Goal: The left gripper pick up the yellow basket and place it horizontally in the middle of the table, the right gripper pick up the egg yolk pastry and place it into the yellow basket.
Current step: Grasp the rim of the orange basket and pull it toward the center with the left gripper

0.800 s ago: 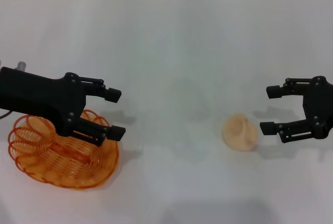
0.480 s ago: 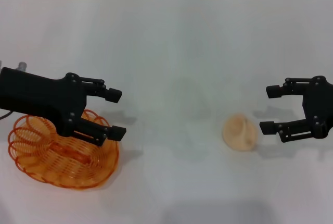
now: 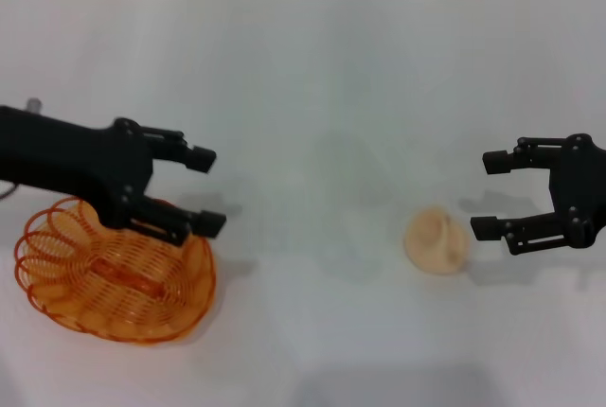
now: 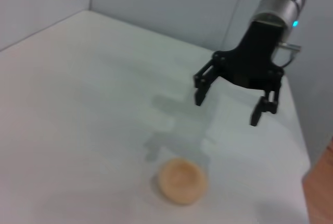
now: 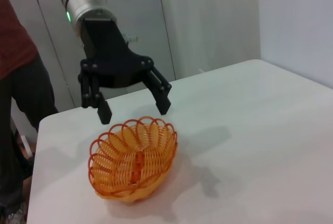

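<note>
On your left, the yellow basket (image 3: 114, 274) sits on the table (image 3: 322, 95) near the front edge, with the left gripper (image 3: 206, 189) hovering above its far right rim. On your right lies the egg yolk pastry (image 3: 436, 240), well apart from the basket, with the right gripper (image 3: 485, 193) just beside its right side.

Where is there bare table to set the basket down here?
The table is bare across its middle, between the yellow basket under the open left gripper and the egg yolk pastry. It is also bare beside the pastry, where the open right gripper hovers.
</note>
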`<state>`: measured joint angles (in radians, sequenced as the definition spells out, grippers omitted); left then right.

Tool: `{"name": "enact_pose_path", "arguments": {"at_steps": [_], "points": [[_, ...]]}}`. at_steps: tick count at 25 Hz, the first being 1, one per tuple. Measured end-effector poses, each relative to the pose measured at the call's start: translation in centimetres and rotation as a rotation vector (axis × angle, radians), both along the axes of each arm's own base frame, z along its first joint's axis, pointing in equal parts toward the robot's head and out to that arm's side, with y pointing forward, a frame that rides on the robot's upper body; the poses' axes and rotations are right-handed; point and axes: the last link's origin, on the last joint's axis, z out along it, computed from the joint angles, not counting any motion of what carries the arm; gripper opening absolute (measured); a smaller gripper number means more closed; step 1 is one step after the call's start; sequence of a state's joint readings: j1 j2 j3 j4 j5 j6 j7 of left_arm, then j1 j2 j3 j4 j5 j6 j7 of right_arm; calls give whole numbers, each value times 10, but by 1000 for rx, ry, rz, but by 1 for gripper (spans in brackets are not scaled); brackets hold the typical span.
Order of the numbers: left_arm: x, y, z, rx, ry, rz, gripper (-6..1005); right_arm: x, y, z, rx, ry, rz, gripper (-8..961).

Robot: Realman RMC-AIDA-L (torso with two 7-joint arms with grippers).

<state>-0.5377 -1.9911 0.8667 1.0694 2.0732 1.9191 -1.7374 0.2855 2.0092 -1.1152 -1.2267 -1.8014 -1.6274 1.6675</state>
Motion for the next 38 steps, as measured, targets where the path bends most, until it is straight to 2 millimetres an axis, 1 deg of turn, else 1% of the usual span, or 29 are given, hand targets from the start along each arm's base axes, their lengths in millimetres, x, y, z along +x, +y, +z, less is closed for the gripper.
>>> {"name": "enact_pose_path", "arguments": {"at_steps": [4, 6, 7, 8, 11, 15, 16, 19, 20, 23, 28, 32, 36, 38], "points": [[7, 4, 19, 13, 53, 83, 889, -1, 1, 0, 6, 12, -1, 856], [7, 4, 19, 13, 53, 83, 889, -1, 2, 1, 11, 19, -4, 856], [8, 4, 28, 10, 75, 146, 889, -1, 2, 2, 12, 21, -4, 856], [8, 4, 28, 10, 75, 146, 889, -1, 2, 2, 14, 24, -5, 856], [3, 1, 50, 16, 116, 319, 890, -1, 2, 2, 17, 29, -7, 856], [-1, 1, 57, 17, 139, 419, 890, -1, 2, 2, 17, 30, -7, 855], [-5, 1, 61, 25, 162, 471, 890, -2, 2, 2, 17, 30, -6, 855], [-13, 2, 68, 46, 206, 540, 890, -4, 4, 3, 19, 37, 1, 855], [-19, 2, 74, 60, 244, 572, 890, -5, 4, 3, 20, 38, 4, 855], [-29, 2, 81, 80, 310, 610, 890, -7, 6, 4, 27, 48, 7, 855], [-47, 2, 92, 114, 462, 676, 890, -12, 7, 3, 32, 70, 16, 855], [-54, 3, 96, 133, 526, 702, 889, -14, 8, 4, 38, 84, 19, 855], [-60, 3, 94, 138, 564, 718, 889, -16, 10, 2, 42, 82, 21, 855], [-67, 2, 85, 129, 590, 731, 889, -16, 10, 1, 44, 81, 21, 855]]}}
